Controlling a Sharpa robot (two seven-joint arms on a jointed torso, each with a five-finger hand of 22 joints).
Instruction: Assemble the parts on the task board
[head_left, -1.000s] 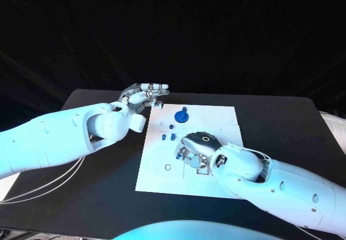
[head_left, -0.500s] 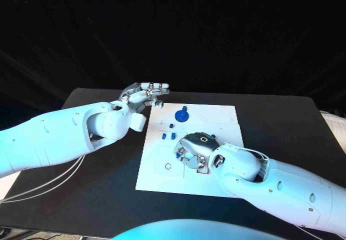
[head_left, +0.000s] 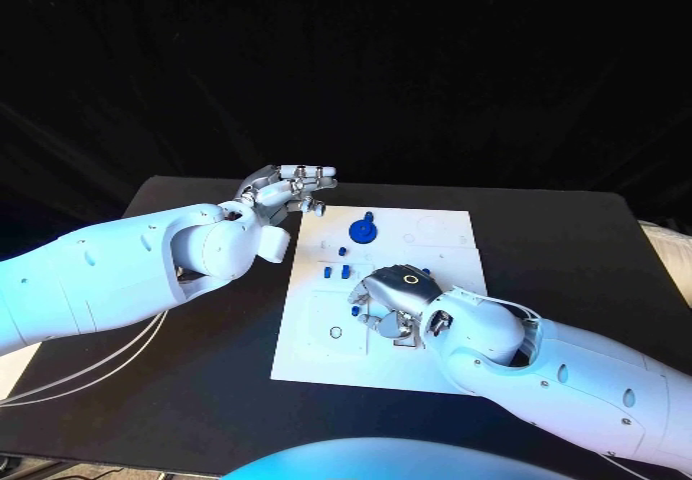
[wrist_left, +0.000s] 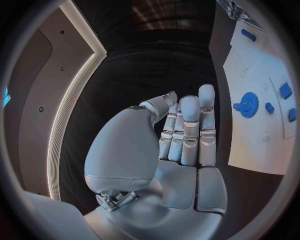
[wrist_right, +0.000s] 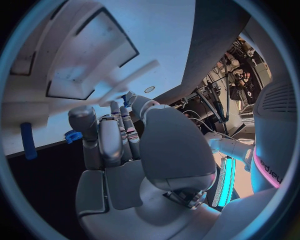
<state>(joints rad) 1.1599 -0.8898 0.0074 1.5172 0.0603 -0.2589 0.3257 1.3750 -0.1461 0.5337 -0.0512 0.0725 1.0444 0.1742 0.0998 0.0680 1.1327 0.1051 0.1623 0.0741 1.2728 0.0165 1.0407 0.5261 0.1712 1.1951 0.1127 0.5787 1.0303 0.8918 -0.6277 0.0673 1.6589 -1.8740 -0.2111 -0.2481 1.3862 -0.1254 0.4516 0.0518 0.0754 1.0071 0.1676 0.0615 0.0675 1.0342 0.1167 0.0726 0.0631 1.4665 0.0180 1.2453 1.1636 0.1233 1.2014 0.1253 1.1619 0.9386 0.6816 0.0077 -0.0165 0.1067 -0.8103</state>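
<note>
Right hand (head_left: 392, 300) sits low over the mid part of the task board (head_left: 440, 228), fingers curled down toward the surface. Can't tell whether it has hold of anything: the right wrist view shows fingers bunched close w/ a small blue bit (wrist_right: 73, 135) beside them, but contact isn't clear. Left hand (head_left: 289, 187) hovers off the board's 10 o'clock corner, over the black table (head_left: 577, 240), fingers straight and together, palm empty, holding nothing.

Task's things: blue gear (head_left: 364, 232) lies on the board toward 12 o'clock; small blue pegs (head_left: 336, 271) just 6 o'clock of it, near the right hand's 10 o'clock side. A small ring-like hole (head_left: 335, 334) sits at the board's 7 o'clock area.

Risks, as I judge them: the right hand covers its own work spot, so if a part is pinched, a tilted entry could jam it or flick it off the board. Curled fingers are close to the loose pegs; a sideways drag could knock them. Board looks unfixed, so pressing at an angle may shift it.

Containers: right wrist view shows shallow rectangular recesses (wrist_right: 94, 55) in the board; those in sight look empty.
</note>
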